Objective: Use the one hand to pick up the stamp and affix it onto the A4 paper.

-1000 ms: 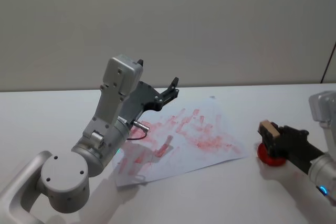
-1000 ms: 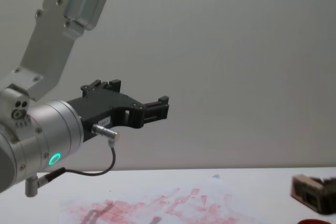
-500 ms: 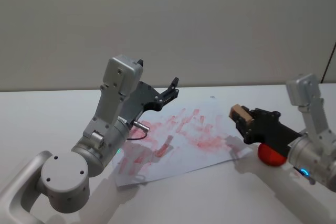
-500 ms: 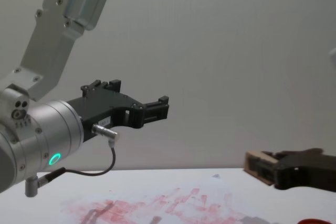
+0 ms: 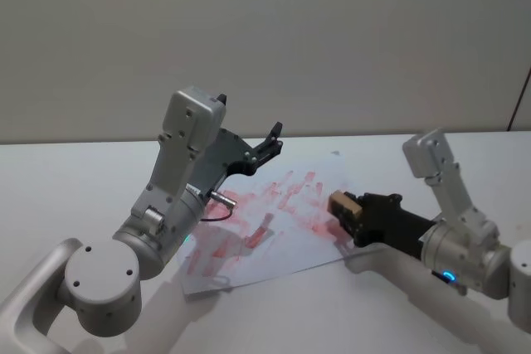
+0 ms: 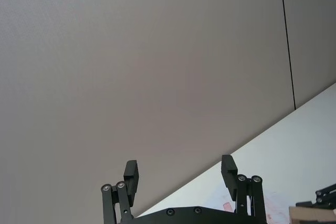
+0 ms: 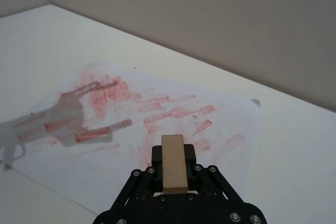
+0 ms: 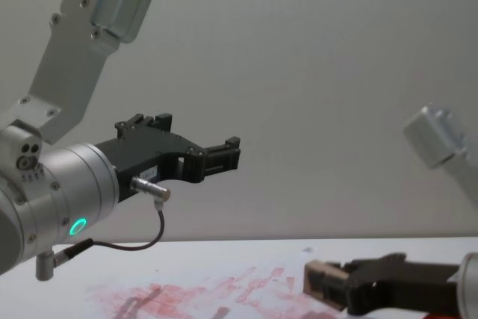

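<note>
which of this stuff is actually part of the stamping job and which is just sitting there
Part of the job:
small light-tan wooden stamp, clamped in the black right gripper over the paper
white A4 paper smeared with red ink

Just there:
black left gripper, open, raised in the air on the left
plain white tabletop

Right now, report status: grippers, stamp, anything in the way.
Right gripper shut on the stamp, over the A4 paper's right side. Left gripper open, raised, parked at left. Nothing seen between stamp and paper.
</note>
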